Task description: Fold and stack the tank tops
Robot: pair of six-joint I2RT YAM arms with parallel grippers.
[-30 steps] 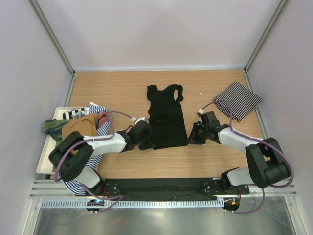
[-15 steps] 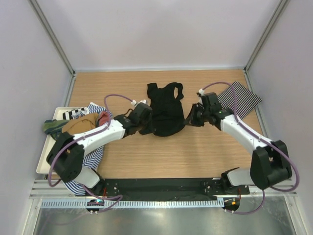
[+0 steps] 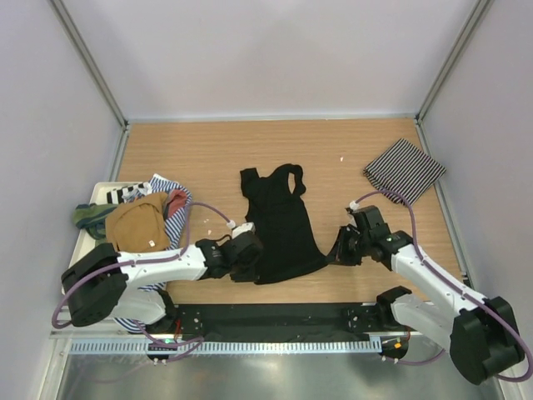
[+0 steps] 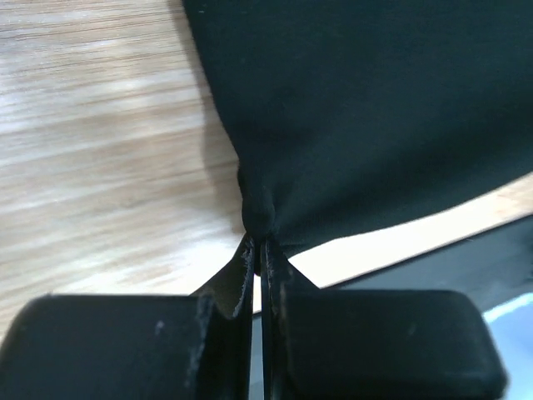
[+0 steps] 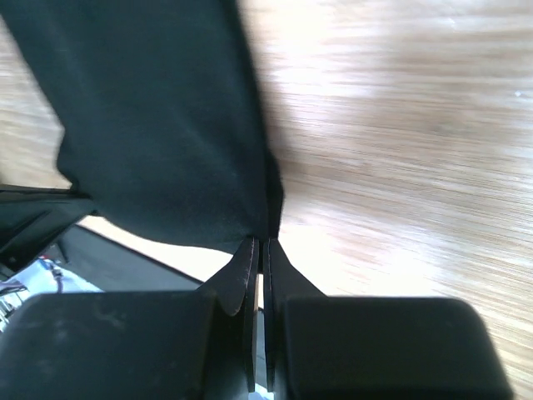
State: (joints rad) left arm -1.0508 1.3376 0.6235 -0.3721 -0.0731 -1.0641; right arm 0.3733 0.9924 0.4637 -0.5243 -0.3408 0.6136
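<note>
black tank top (image 3: 279, 225) lies mid desk (image 3: 191, 150), long axis near-to-far, straps far; left fingers (image 4: 235, 279) and right fingers (image 5: 239, 279) each clenched on a near hem corner, so fold likely goes far-ward.

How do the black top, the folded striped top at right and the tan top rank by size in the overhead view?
1. black top, clearly largest.
2. folded striped top and tan top: look about alike, so unranked.

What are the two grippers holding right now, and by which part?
Both are shut on the black tank top: the left gripper pinches its left hem corner, the right gripper its right hem corner.
</note>
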